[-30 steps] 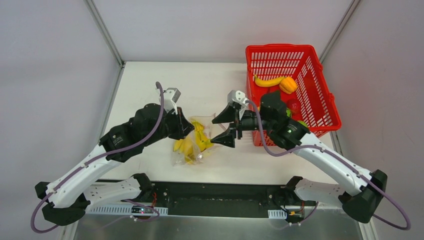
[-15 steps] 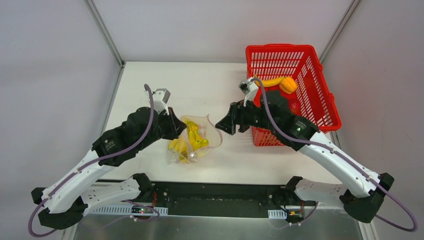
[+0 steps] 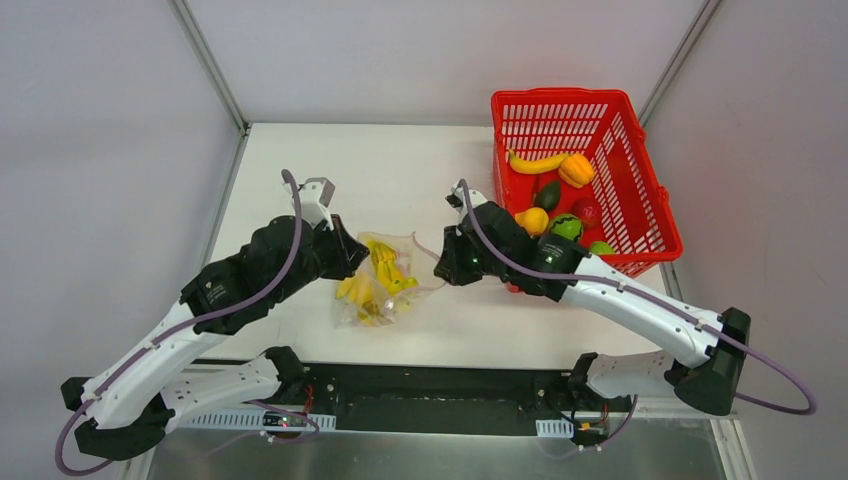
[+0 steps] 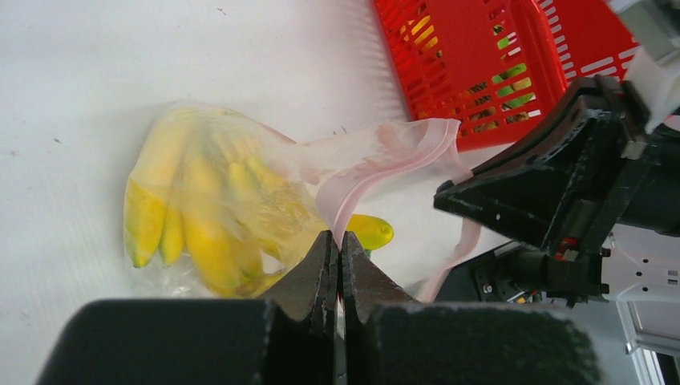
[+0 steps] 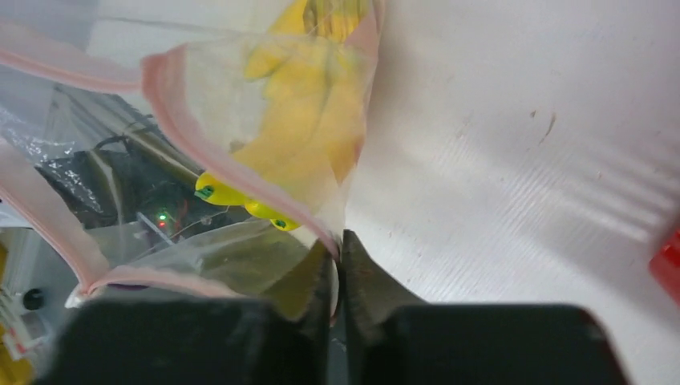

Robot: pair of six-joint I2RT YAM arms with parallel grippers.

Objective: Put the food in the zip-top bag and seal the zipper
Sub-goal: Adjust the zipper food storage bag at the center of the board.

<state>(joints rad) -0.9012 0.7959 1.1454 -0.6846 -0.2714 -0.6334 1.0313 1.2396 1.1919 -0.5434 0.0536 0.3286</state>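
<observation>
The left gripper [image 4: 337, 258] pinches the rim of the bag [image 3: 385, 290] at 9 o'clock, the right gripper [image 5: 338, 253] at 3 o'clock. Bananas [image 4: 200, 233] lie inside; the basket [image 3: 560, 95] stands at 2 o'clock.

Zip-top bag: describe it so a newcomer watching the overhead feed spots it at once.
On the white table, look just left of the red basket. The zip-top bag lies there, its rim pinched by the left end effector and the right end effector. Nothing else is clear pink-edged film with yellow bananas showing through.
</observation>
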